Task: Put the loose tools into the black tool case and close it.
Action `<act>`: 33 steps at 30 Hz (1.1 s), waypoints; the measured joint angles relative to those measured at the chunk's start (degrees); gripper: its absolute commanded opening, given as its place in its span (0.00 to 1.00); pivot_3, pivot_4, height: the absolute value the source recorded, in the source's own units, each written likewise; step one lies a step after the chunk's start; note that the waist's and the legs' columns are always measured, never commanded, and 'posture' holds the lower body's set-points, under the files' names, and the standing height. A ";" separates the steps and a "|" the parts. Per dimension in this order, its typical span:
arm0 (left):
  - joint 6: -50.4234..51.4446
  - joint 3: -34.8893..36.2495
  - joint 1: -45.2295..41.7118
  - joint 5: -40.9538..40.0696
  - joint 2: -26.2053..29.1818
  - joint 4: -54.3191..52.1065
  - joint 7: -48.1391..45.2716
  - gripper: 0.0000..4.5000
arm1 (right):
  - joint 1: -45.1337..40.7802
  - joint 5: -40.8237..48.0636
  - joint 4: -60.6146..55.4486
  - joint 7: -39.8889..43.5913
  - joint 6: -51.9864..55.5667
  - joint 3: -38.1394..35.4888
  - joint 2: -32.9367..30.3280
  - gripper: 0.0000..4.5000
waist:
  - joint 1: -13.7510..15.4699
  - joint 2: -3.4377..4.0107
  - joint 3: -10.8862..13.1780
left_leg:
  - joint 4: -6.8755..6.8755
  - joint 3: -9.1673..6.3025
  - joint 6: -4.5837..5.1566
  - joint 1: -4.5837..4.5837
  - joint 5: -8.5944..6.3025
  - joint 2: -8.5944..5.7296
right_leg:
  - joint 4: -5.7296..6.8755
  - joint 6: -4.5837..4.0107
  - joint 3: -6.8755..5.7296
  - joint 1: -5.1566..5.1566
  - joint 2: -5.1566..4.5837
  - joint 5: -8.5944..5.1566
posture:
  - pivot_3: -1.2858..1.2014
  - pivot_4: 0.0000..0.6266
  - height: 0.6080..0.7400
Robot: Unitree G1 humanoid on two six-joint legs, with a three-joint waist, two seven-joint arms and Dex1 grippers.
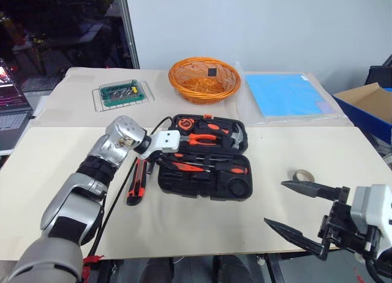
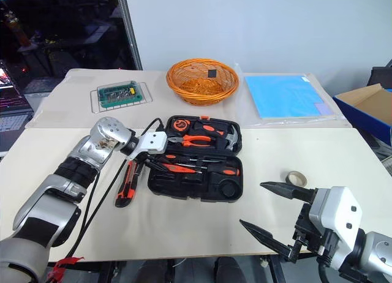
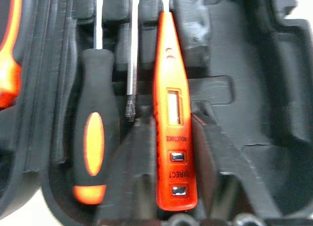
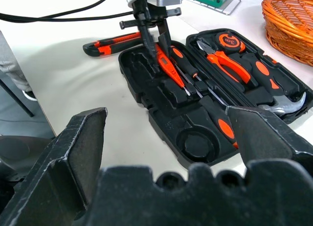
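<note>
Left gripper (image 4: 152, 33) fingers part-spread astride tester screwdriver (image 3: 172, 113), lying lengthwise in open tool case (image 1: 242, 191); utility knife (image 1: 136, 182) beside; right gripper (image 1: 300, 212) spread wide.

Colour rundown: the moulded plastic tool case (image 1: 205, 184) is plain black inside and out, sitting on a cream worktop (image 1: 294, 148). The slim tester screwdriver (image 3: 172, 113) is bright orange with small dark lettering. Next to it is a screwdriver with a black handle (image 3: 93, 143), an orange oval patch and an orange end. The utility knife (image 1: 136, 182) mixes black and orange. The tape roll (image 1: 302, 175) is greyish-beige. The woven wicker basket (image 1: 204, 79) at upper centre is orange, and the flat sheet (image 1: 285, 94) at upper right is light blue.
</note>
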 measured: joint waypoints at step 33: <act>27.26 15.23 20.43 -15.26 -1.17 -28.67 19.18 0.01 | -3.92 -3.33 3.21 0.69 -2.02 4.47 -0.40 1.00 | 0.62 0.03 -0.02 | 0.03 -0.02 0.01 0.09 0.03 -0.02 | 0.10 -0.01 0.01 0.06 -0.02 0.01 | 0.52 0.24 1.00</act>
